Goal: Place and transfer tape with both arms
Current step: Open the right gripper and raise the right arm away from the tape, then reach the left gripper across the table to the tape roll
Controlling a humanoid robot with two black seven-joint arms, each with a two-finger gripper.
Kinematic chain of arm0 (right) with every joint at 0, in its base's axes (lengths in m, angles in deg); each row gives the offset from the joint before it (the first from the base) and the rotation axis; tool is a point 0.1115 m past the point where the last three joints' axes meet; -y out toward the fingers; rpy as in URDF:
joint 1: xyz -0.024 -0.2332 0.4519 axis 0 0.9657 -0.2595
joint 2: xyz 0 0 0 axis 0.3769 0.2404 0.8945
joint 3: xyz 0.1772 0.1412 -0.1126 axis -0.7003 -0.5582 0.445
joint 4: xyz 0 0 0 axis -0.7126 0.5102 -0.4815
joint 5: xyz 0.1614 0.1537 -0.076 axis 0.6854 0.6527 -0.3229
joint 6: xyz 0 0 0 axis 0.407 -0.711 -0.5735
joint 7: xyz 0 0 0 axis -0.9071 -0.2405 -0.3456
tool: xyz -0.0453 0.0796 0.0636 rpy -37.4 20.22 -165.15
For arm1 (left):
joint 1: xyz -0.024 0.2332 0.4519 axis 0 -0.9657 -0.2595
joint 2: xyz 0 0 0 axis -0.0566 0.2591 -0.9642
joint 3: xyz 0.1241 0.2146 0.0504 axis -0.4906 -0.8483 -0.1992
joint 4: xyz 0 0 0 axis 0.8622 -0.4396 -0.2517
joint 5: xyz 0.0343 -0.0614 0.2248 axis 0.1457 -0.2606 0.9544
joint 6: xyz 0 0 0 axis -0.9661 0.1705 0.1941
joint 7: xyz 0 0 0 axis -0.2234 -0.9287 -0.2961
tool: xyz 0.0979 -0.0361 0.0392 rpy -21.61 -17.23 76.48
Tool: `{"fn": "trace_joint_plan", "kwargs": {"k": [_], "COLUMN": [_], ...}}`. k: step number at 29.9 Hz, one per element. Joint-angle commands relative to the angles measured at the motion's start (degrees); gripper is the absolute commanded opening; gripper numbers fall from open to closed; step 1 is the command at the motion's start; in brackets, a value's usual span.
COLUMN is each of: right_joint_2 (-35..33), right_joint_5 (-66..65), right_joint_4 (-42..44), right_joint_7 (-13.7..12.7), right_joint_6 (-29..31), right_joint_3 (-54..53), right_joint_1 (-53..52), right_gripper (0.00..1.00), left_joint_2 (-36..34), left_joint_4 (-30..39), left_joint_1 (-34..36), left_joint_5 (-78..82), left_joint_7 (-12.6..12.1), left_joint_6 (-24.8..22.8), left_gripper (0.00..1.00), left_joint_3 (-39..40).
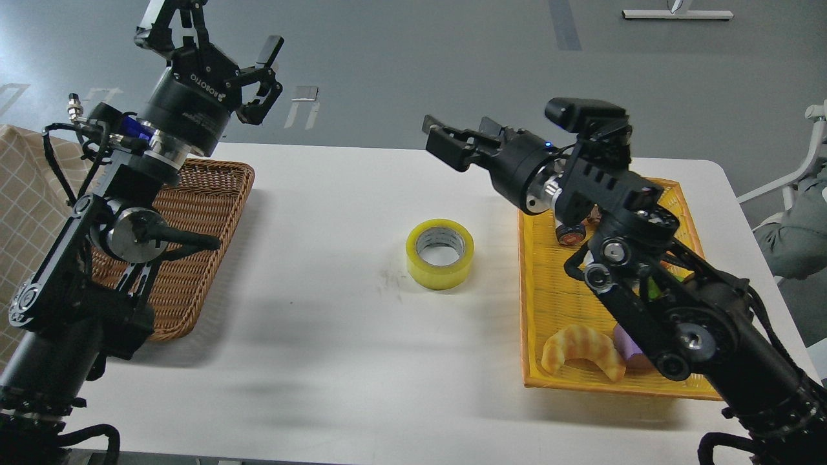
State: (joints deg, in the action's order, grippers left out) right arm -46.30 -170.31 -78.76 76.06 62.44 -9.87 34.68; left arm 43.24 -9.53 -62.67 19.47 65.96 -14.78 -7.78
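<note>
Nearest us, in the yellow tray [549,303] at the right of the white counter [323,361], lie a golden croissant [581,352] and, partly hidden behind our right arm, a purple block [625,345]; smaller items farther back in the tray are too obscured to name. The tape [440,253], a yellow translucent roll with a grey-white core, lies flat on its side mid-counter, between the tray and the brown wicker basket [207,213] at left, touching neither and held by nothing. Beyond it, our right pincer [446,143] hangs above the counter's far part, pointing left, jaws parted and empty, raised well clear of the roll. Farthest, our left pincer [223,55] is lifted high over the far end of the wicker basket, fingers spread wide, also empty. Judgement: the roll appears set down at the hand-over spot, so the placing half looks done and the pick-up by the other arm is not yet begun. The next move likely calls for the left arm to swing inward and descend over the roll, jaws wide enough to span the wall of the ring or its full width, then carry it to the wicker basket. Risk: the slick roll could skid if one finger lands first.
</note>
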Motion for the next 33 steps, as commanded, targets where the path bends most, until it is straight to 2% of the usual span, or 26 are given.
{"fn": "trace_joint_plan", "kwargs": {"k": [1, 4, 5, 8, 10, 13, 18, 20, 24, 25, 26, 28, 30, 31, 33], "right_joint_2": [-0.6, 0.0, 0.2, 2.8, 5.4, 5.4, 5.4, 5.4, 5.4, 5.4, 5.4, 5.4, 5.4, 5.4, 5.4], "right_joint_5": [18.7, 28.9, 32.4, 37.0, 37.8, 38.5, 38.4, 38.4, 38.4, 38.4, 38.4, 38.4, 38.4, 38.4, 38.4], "right_joint_4": [-1.9, -2.8, -3.0, -3.0, -3.0, -2.6, -2.2, -2.2, -2.2, -2.4, -2.4, -2.9, -3.0, -3.0, -2.7], "right_joint_7": [0.4, 1.5, 2.1, 3.7, 4.7, 6.9, 7.1, 7.0, 7.0, 6.9, 6.9, 6.9, 6.9, 6.9, 6.9], "right_joint_6": [0.1, 0.1, 0.0, 0.0, 0.0, 0.1, -0.1, 0.0, 0.0, 0.0, 0.0, -0.1, -0.1, 0.0, 0.1], "right_joint_3": [-9.0, -14.3, -16.4, -21.6, -23.3, -26.3, -26.1, -26.1, -26.1, -26.1, -26.1, -26.2, -26.2, -26.2, -26.0], "right_joint_1": [3.6, 4.3, 5.0, 6.5, 7.1, 8.0, 8.1, 8.1, 8.3, 8.5, 8.6, 9.0, 9.2, 9.4, 9.6], "right_gripper": [1.00, 1.00, 1.00, 1.00, 1.00, 1.00, 1.00, 1.00, 1.00, 1.00, 1.00, 1.00, 1.00, 1.00, 1.00], "left_joint_2": [0.1, 0.6, 0.6, 1.4, 2.2, 4.1, 5.9, 5.7, 5.1, 5.2, 5.3, 5.7, 6.1, 5.6, 4.9], "left_joint_4": [0.0, 0.0, 0.0, 0.0, 0.0, 0.1, 0.2, 0.3, 0.6, 0.6, 0.6, 0.0, -0.6, -0.9, -0.9], "left_joint_1": [-0.2, 0.1, 0.1, -0.1, -0.1, -0.2, 0.3, 0.7, 0.9, 0.8, 0.8, 0.8, 1.0, 1.2, 1.5], "left_joint_5": [0.5, 0.5, 0.5, 0.5, 0.5, 0.5, 0.6, 2.9, 26.1, 35.2, 39.8, 54.7, 59.8, 63.3, 66.9], "left_joint_7": [0.2, 0.5, 1.3, 1.8, 1.9, 1.7, 2.0, 2.7, 7.1, 8.8, 9.3, 9.5, 9.5, 9.7, 9.8], "left_joint_6": [-0.6, -0.3, -0.1, -0.1, -0.4, -0.7, -0.1, 0.3, 0.8, 1.6, 2.6, 10.3, 14.5, 17.0, 18.4], "left_gripper": [0.98, 0.98, 0.98, 0.98, 0.98, 0.98, 0.98, 0.98, 0.98, 0.98, 0.98, 0.98, 0.98, 0.98, 0.98], "left_joint_3": [-0.5, -0.4, -0.4, -0.5, -0.5, -0.5, -0.5, -0.8, -2.4, -2.7, -2.8, -3.1, -4.3, -7.3, -13.5]}}
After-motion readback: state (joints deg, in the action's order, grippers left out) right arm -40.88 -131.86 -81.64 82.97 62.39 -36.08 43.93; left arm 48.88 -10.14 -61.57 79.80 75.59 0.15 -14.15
